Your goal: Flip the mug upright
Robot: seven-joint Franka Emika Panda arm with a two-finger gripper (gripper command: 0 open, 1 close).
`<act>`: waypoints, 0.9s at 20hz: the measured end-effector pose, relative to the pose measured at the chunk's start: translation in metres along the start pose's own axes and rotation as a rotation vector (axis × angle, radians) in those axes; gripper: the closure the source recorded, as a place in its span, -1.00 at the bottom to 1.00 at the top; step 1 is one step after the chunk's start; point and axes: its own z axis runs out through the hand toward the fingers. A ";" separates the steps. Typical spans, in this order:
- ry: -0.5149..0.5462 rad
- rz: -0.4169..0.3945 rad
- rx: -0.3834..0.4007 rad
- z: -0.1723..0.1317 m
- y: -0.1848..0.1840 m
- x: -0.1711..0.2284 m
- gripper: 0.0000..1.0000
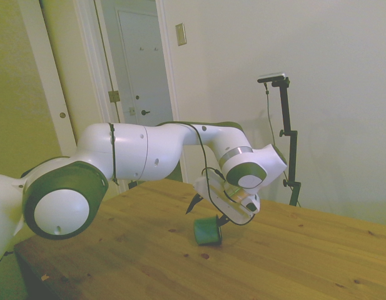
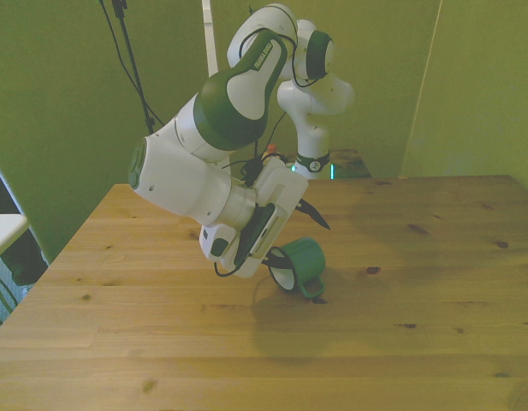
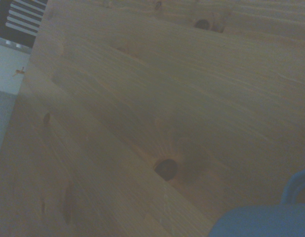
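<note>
The teal mug (image 1: 208,232) (image 2: 301,262) is tilted on the wooden table (image 2: 161,342), with its white mouth toward the front view's lower left and its handle (image 2: 312,288) down at the table. Just above it is my gripper (image 1: 208,211) (image 2: 296,244), which is open. One dark finger (image 2: 315,215) sticks out free, away from the mug. The other finger (image 1: 223,219) is down at the mug's rim; whether it touches the mug I cannot tell. A blurred bluish piece of the mug (image 3: 261,223) shows in a corner of the wrist view.
Bare wood with dark knots (image 2: 372,271) (image 3: 166,168) lies all around the mug. In the side view the table's near corner (image 1: 30,256) sits under the arm's big joint. A wall and a white door (image 1: 142,62) stand beyond the far edge.
</note>
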 end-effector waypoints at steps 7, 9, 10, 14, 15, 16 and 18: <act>-0.014 -0.009 0.022 0.002 -0.004 0.000 1.00; -0.013 -0.010 0.023 0.001 -0.004 0.000 1.00; -0.012 -0.010 0.023 0.000 -0.004 0.000 1.00; -0.013 -0.008 0.024 -0.001 -0.001 0.002 1.00; -0.016 -0.007 0.025 -0.001 0.001 0.003 1.00; -0.018 -0.006 0.026 -0.001 0.002 0.003 1.00; -0.021 -0.006 0.027 -0.002 0.002 0.002 1.00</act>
